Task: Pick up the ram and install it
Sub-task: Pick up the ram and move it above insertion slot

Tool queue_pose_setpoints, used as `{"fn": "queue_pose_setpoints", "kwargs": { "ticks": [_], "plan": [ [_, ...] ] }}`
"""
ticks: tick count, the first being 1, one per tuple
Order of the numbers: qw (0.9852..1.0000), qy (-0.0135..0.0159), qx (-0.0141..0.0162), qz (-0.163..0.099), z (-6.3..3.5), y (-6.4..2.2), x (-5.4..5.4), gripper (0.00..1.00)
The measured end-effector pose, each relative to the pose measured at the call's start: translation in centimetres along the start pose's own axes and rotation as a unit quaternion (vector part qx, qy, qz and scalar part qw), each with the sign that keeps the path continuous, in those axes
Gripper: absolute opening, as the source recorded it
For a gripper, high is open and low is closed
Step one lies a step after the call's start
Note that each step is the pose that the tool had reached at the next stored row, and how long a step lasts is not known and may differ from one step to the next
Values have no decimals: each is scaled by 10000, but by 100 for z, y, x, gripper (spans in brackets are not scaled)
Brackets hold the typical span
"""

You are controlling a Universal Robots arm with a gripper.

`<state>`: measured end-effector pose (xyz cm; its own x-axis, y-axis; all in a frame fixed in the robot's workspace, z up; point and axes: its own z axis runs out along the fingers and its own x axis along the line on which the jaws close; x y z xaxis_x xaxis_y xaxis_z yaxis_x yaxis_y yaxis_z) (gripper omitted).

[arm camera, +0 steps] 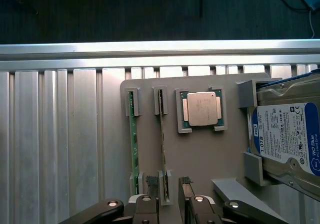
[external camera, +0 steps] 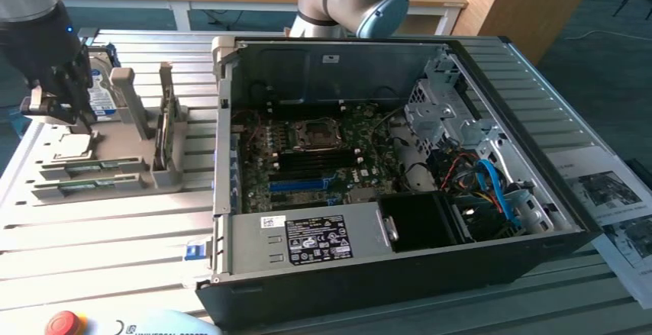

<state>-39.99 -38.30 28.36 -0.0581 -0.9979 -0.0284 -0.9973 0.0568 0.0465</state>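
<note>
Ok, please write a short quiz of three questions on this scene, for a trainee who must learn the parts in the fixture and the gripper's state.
1. True or false: the gripper is shut on a ram stick.
2. The processor chip lies: A) on top of the WD Blue hard drive; B) in its own holder, between a ram stick and the hard drive; C) in the gripper.
3. Fill in: ___ ram sticks stand on edge in the gray fixture.
Key: 1 false, the jaws are open; 2 B; 3 two.

Bright daylight, glare on alu. rail
</note>
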Motion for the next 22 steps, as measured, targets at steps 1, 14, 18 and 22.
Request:
{"fn": "queue_pose_setpoints", "kwargs": {
  "ticks": [1,14,18,22],
  "plan": [
    [10000,0,0,0,0,0,0,30],
    [10000,0,0,0,0,0,0,30],
    [10000,0,0,0,0,0,0,30],
    [10000,0,0,0,0,0,0,30]
  ]
}}
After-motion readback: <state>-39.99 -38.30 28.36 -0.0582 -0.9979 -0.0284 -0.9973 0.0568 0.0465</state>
